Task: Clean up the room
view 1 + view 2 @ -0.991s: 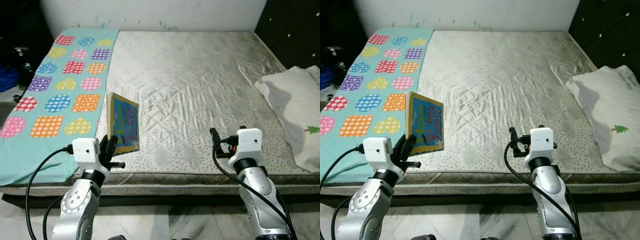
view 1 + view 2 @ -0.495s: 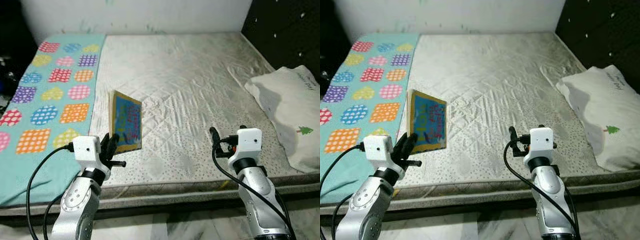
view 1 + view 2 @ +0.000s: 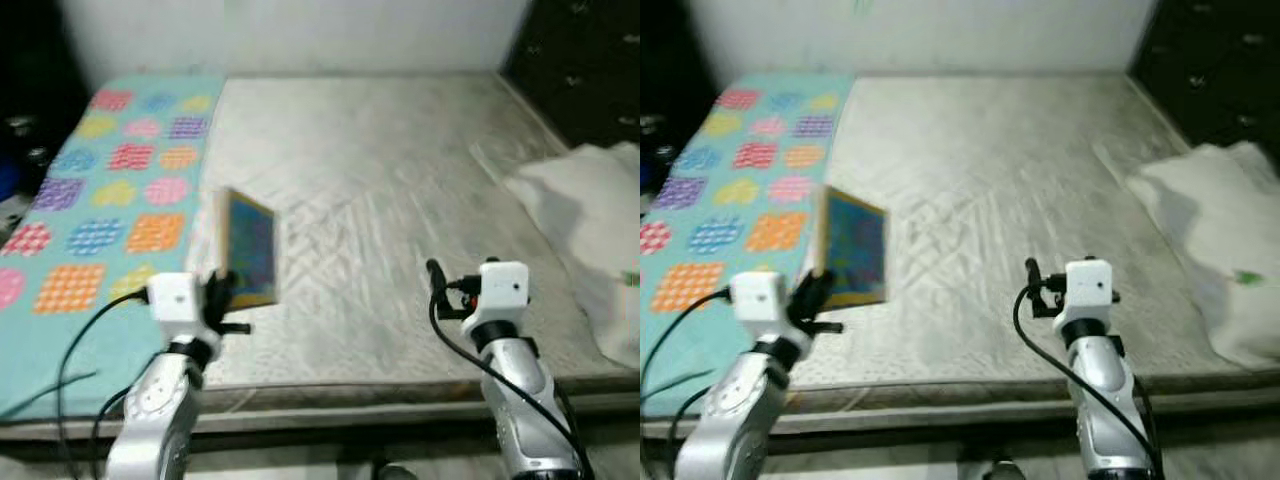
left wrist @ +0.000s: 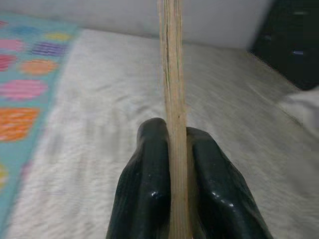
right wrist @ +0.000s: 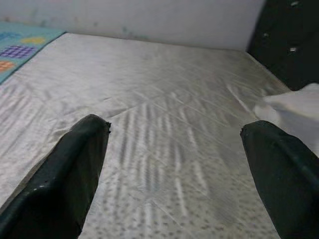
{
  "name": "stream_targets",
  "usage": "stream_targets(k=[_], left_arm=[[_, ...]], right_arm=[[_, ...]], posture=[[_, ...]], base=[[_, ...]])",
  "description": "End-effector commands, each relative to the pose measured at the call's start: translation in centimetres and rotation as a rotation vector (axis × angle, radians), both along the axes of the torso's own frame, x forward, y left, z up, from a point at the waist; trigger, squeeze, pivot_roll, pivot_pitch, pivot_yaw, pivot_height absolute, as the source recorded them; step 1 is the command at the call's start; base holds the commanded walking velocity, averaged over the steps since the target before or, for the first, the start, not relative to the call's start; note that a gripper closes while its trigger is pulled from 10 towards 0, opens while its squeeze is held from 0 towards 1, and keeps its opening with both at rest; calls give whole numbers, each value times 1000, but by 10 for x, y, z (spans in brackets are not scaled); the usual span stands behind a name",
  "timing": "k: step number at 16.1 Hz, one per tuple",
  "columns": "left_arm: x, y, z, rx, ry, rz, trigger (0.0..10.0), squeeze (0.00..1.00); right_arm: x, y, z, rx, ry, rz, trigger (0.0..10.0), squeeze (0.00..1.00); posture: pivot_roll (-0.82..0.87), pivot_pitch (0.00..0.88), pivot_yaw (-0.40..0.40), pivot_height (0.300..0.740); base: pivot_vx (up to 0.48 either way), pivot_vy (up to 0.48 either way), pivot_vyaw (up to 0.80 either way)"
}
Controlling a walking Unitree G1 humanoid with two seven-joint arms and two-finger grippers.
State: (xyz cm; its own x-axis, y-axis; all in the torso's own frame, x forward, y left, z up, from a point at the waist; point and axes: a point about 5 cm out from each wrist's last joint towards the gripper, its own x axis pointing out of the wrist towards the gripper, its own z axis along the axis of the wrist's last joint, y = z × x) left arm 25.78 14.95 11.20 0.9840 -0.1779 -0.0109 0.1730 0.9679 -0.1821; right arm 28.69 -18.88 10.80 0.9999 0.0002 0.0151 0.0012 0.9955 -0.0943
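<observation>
Precariously, a thin blue-covered picture book (image 3: 249, 250) was clamped upright by the left gripper (image 4: 172, 164); its top-heavy cover could be levered loose above the fingers while the right gripper (image 5: 177, 169) was held apart.

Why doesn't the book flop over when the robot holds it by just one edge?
The book looks like a stiff board book: it stands upright with no sag while the left gripper pinches only its lower edge. The thick, pale page edges suggest rigid cardboard. It is probably fairly light, yet held so low it might swing or slip if the arm jerks.
</observation>
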Motion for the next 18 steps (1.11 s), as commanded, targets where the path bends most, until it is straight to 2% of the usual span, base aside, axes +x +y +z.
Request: stream_targets(k=[1,4,9,18], left_arm=[[0,6,6,12,-29,23,10000,0],[0,6,6,8,-27,21,10000,0],[1,4,6,-2,-27,17,10000,0],[2,3,7,-7,-33,21,10000,0]], right_arm=[[2,2,4,-6,-14,10,10000,0],[2,2,3,-6,-13,10,10000,0],[4,2,5,-11,-22,19,10000,0],[8,4,6,-32,-30,41,10000,0]], posture=[[-14,107,10,740],[-15,107,10,740],[-15,99,4,740],[-16,89,0,740]], base=[[0,0,0],[0,0,-800],[0,-274,-607],[0,-278,0]])
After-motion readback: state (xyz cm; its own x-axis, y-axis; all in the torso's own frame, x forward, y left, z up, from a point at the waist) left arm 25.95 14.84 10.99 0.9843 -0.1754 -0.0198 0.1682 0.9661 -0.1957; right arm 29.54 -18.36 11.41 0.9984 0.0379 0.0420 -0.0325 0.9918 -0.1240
